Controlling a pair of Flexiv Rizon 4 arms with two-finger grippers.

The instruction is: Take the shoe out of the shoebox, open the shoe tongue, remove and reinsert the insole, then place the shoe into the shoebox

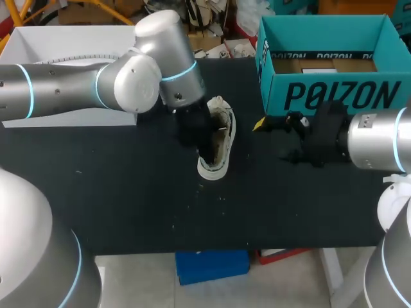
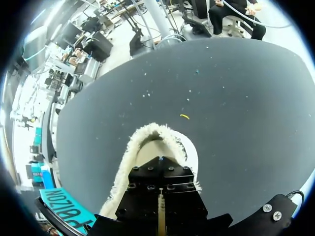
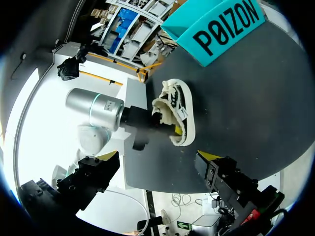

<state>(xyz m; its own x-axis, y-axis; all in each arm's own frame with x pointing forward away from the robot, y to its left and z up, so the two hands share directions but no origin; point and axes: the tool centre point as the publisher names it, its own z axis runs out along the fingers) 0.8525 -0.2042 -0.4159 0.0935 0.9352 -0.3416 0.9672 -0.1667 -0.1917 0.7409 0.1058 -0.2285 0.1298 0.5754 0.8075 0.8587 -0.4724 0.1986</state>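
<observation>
Shoe (image 1: 218, 144) lies left of the box (image 1: 334, 96). Left gripper (image 1: 200, 142) is inside it, likely for the insole; grip unverifiable. Right gripper (image 1: 275, 138) spread, standing clear.

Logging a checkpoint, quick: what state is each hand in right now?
Left hand: closed, though whether it holds anything cannot be told; it sits at the opening of the shoe.
Right hand: open, holding nothing, apart from the shoe.

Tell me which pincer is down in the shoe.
The left pincer: it is inside the shoe, while the right pincer hangs open, clear of it, near the teal shoebox.
</observation>
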